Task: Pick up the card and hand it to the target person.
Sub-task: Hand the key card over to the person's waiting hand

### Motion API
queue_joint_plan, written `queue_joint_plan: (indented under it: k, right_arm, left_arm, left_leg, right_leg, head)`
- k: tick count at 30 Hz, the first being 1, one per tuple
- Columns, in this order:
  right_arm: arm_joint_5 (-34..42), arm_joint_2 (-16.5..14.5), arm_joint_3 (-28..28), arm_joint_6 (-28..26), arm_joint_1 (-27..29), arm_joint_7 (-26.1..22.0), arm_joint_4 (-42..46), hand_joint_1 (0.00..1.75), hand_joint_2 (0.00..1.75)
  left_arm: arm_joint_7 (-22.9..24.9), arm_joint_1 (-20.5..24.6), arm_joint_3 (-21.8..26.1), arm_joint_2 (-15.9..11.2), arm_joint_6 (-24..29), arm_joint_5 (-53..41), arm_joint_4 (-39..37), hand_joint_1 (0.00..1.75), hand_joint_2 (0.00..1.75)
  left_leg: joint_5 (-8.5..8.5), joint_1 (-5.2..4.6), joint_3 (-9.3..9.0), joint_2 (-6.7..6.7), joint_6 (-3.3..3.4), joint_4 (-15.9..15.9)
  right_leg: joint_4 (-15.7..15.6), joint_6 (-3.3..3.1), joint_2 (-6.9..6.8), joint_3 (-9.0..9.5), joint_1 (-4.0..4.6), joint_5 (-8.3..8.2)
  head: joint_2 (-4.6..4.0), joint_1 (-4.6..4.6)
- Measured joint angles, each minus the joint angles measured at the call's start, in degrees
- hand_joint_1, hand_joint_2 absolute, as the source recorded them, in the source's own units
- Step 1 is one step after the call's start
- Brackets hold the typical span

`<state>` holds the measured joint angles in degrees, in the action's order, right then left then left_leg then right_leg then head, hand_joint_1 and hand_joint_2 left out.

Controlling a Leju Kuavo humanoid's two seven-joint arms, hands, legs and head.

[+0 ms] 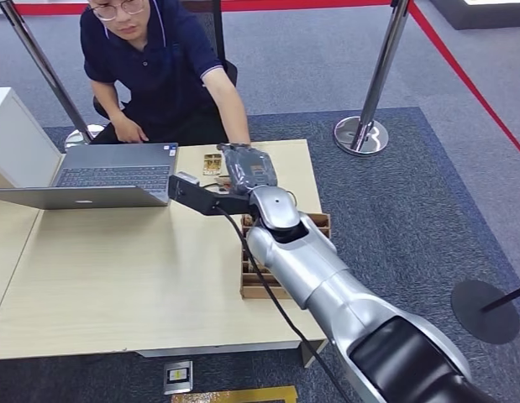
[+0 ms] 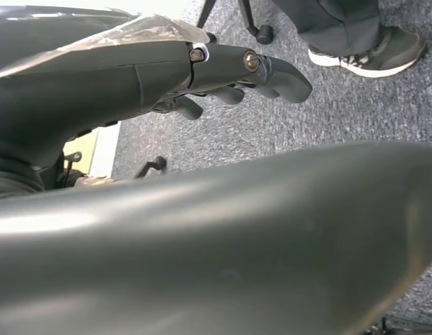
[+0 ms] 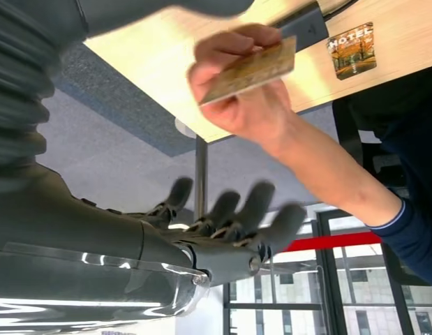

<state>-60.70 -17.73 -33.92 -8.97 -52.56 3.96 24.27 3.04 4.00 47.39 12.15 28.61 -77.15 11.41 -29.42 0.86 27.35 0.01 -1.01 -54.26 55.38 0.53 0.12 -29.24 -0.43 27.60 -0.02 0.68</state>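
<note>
A: Reaching out over the box (image 1: 320, 223) at the right edge of the surface (image 1: 118, 277), the right robot hand (image 1: 248, 168) sits at the far side, right by the person (image 1: 155, 59). Why there?

B: Because that is where the handover happens, I judge. In the right wrist view the right robot hand's fingers (image 3: 250, 209) are spread apart and hold nothing, and the card (image 3: 250, 70) is pinched in the person's hand (image 3: 245, 98), just clear of those fingers.

A: So the card is with the person, not the robot?

B: Yes. The person grips it by one long edge, tilted. The spread fingers fit a release; the delivery looks done or all but done.

A: And the left robot hand (image 2: 229, 77)?

B: It hangs low over grey carpet (image 2: 334, 105), nowhere near the surface. Its fingers look loosely curled with nothing in them, but the left wrist view is too oblique to settle it, so I cannot tell.

A: Anything readable?

B: A second small card (image 3: 352, 50) lies flat on the surface just beyond the person's hand, printed with "HOTEL" above an autumn-coloured picture. The held card is gold-toned; its print is too blurred to read. The laptop (image 1: 111, 178) stands open toward the person, presumably theirs; its logo is illegible.
</note>
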Motion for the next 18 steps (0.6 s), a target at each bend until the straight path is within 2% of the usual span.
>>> queue_joint_plan:
  k: [5, 11, 14, 18]
  right_arm:
    - [-0.5, 0.0, -0.1, -2.5, 0.0, 0.1, -0.4, 0.00, 0.00]
    - [-3.6, 1.3, -0.1, -13.0, 2.1, -0.3, 2.8, 0.00, 0.00]
    - [-8.7, 4.5, 0.4, -18.2, 7.9, 1.9, 10.4, 0.00, 0.00]
    - [-14.8, 9.6, 3.9, -22.0, 19.0, 3.2, 24.1, 0.00, 0.00]
  left_arm:
    - [0.0, 0.0, 0.0, 0.0, 0.0, 0.1, 0.0, 0.00, 0.00]
    - [0.0, -0.1, 0.1, 0.0, 0.1, 1.3, 0.0, 0.00, 0.00]
    - [0.0, -0.3, 0.3, 0.1, 0.1, 2.3, -0.1, 0.00, 0.00]
    - [0.0, -0.6, 0.5, 0.2, 0.2, 2.8, -0.1, 0.00, 0.00]
  left_leg:
    - [0.00, 0.00, 0.00, 0.00, 0.00, 0.0]
    - [0.00, 0.00, -0.02, -0.01, 0.00, 0.0]
    - [-0.01, 0.00, -0.02, -0.04, 0.01, 0.0]
    - [-0.05, 0.00, 0.00, -0.08, 0.06, -0.1]
  right_leg:
    - [0.0, 0.00, 0.00, 0.00, 0.00, 0.00]
    - [0.0, 0.00, 0.00, 0.00, 0.00, 0.00]
    - [-0.1, 0.01, 0.00, 0.05, 0.00, 0.00]
    - [-0.2, 0.07, -0.01, 0.06, 0.00, -0.01]
  head:
    - [0.00, 0.00]
    - [0.00, -0.01]
    - [0.00, 0.01]
    - [0.00, 0.00]
